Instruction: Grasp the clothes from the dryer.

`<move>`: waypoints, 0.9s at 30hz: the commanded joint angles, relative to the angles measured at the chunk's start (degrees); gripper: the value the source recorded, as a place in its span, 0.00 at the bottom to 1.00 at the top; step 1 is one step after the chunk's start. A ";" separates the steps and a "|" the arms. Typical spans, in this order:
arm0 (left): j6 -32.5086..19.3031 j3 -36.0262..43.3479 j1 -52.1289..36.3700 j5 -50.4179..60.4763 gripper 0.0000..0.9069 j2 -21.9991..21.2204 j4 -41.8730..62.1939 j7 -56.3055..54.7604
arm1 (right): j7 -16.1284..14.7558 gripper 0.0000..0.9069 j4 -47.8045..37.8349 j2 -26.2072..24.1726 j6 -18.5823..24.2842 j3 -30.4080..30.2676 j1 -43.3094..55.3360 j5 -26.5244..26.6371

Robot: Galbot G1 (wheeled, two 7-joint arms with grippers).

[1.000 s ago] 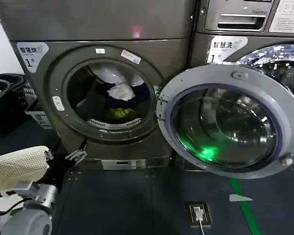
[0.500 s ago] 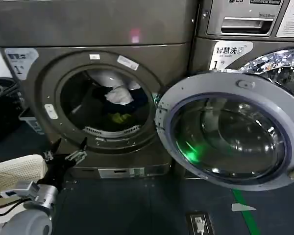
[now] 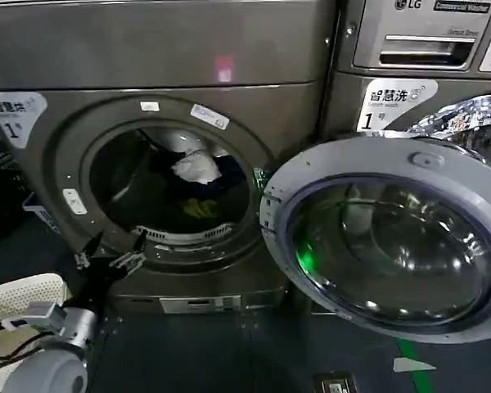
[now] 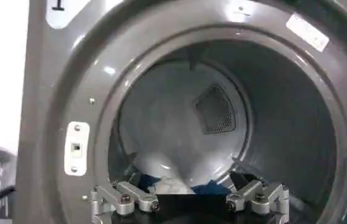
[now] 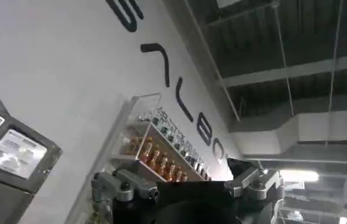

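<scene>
The dryer (image 3: pixel 159 57) stands in front of me with its round door (image 3: pixel 393 237) swung open to the right. Inside the dark drum lie the clothes: a white piece (image 3: pixel 196 168) on top, dark navy cloth (image 3: pixel 225 184) beside it, and a yellow-green piece (image 3: pixel 198 208) low at the front. My left gripper (image 3: pixel 110 250) is open and hovers just outside the porthole's lower left rim, holding nothing. The left wrist view looks into the drum, where white and navy cloth (image 4: pixel 176 184) show just beyond the open left gripper (image 4: pixel 189 193). My right gripper (image 5: pixel 189 185) is open, empty and points up at a wall.
The LG machine (image 3: pixel 425 49) with the shiny steel drum (image 3: pixel 466 123) stands to the right, partly behind the open door. A dark basket (image 3: pixel 33 209) sits at the far left. A cream mesh item (image 3: pixel 16 299) lies by my left arm. A green floor line (image 3: pixel 413 364) runs at lower right.
The dryer has grown larger and shifted left in the head view as I came closer. My left gripper has risen toward the porthole's lower left rim, still open.
</scene>
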 commanded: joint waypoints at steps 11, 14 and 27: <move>-2.36 11.61 -31.72 3.88 1.00 0.45 31.27 -0.54 | 0.81 1.00 3.19 1.50 0.06 1.42 -1.14 2.14; -2.62 12.65 -34.69 3.59 1.00 -0.03 35.49 -0.48 | 0.61 1.00 3.04 1.36 0.09 1.69 -1.26 2.24; -8.56 16.51 -52.16 3.86 1.00 -2.62 61.07 -0.39 | 0.17 1.00 2.99 0.05 0.31 2.18 -1.36 3.45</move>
